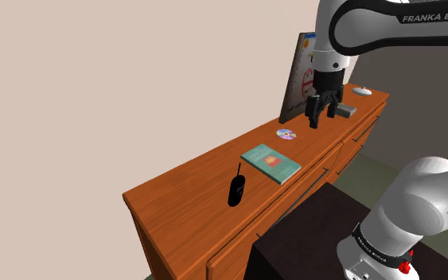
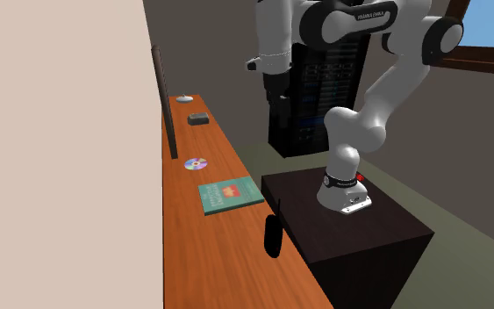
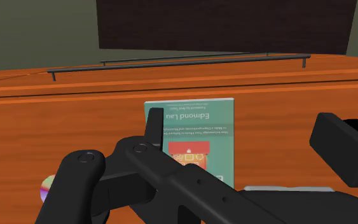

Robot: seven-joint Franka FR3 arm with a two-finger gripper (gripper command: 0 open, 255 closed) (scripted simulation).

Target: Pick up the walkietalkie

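Note:
The walkie-talkie [image 1: 235, 189] [image 2: 273, 233] is black with a thin antenna. It stands upright on the orange wooden sideboard [image 1: 182, 207] [image 2: 210, 255], near its front edge and the near end. My black gripper [image 1: 323, 111] [image 3: 209, 162] hangs open with nothing between its fingers. It is well above the sideboard's middle and far from the walkie-talkie. In the wrist view its fingers [image 3: 75, 181] stand wide apart over a teal book.
A teal book [image 1: 270, 163] [image 2: 229, 194] [image 3: 199, 130] lies between the walkie-talkie and a CD [image 1: 286, 134] [image 2: 196, 163] [image 3: 46, 189]. Farther along are a grey box [image 1: 345, 109] [image 2: 198, 118] and a white rounded object [image 1: 362, 91] [image 2: 184, 98]. A flat panel [image 1: 298, 75] [image 2: 160, 88] leans against the wall. The dark stand [image 2: 350, 224] is beside the sideboard.

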